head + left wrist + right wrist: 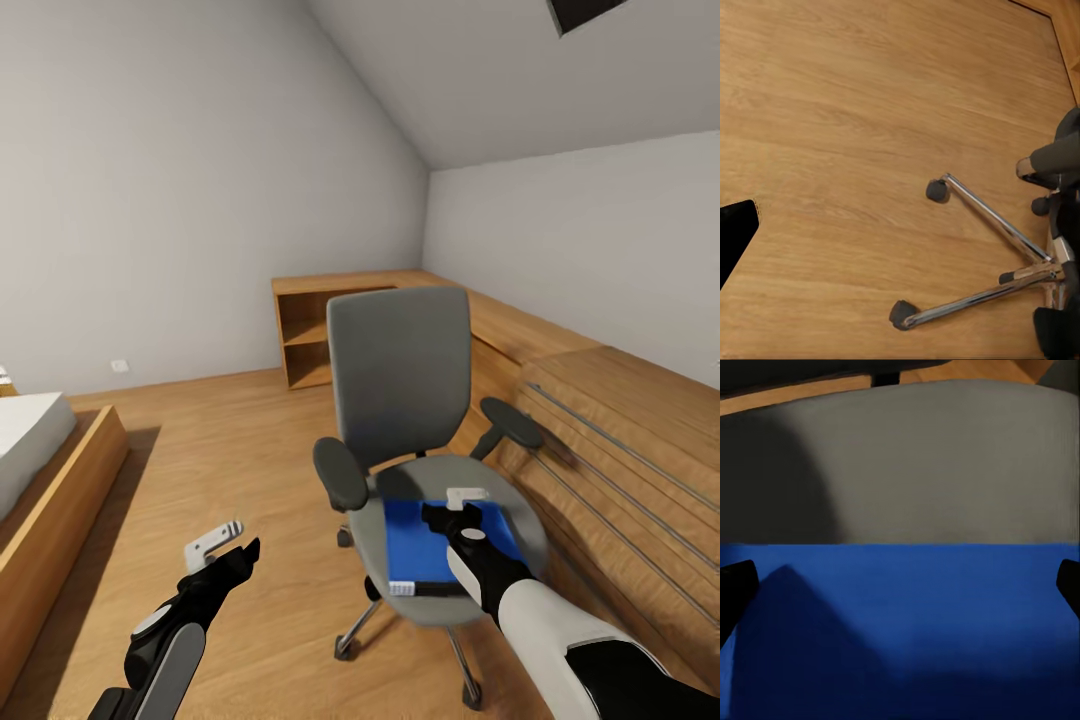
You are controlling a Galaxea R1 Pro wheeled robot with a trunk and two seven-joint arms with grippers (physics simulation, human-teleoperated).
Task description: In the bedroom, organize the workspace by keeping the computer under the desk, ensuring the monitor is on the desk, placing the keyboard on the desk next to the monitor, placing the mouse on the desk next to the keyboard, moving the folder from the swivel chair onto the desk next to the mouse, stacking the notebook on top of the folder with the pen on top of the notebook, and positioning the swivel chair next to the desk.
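Note:
The grey swivel chair [400,370] stands mid-room on the wood floor, its seat turned toward me. The bright blue folder [408,545] lies flat on the seat. My right gripper [455,506] hovers just over the folder's far part, open. In the right wrist view its dark fingertips [735,585] sit wide apart above the folder [900,645], with the grey seat [945,472] beyond. My left gripper [230,550] hangs open over bare floor left of the chair. The chair's chrome base [982,217] and castors show in the left wrist view. Desk, computer, monitor, keyboard, mouse, notebook and pen are out of view.
A light-wood shelf unit [320,340] stands against the back wall. A low wooden unit [620,420] with metal rails runs along the right wall, close to the chair's armrest [512,422]. A bed [35,450] in a wood frame sits at the left. Open floor lies between bed and chair.

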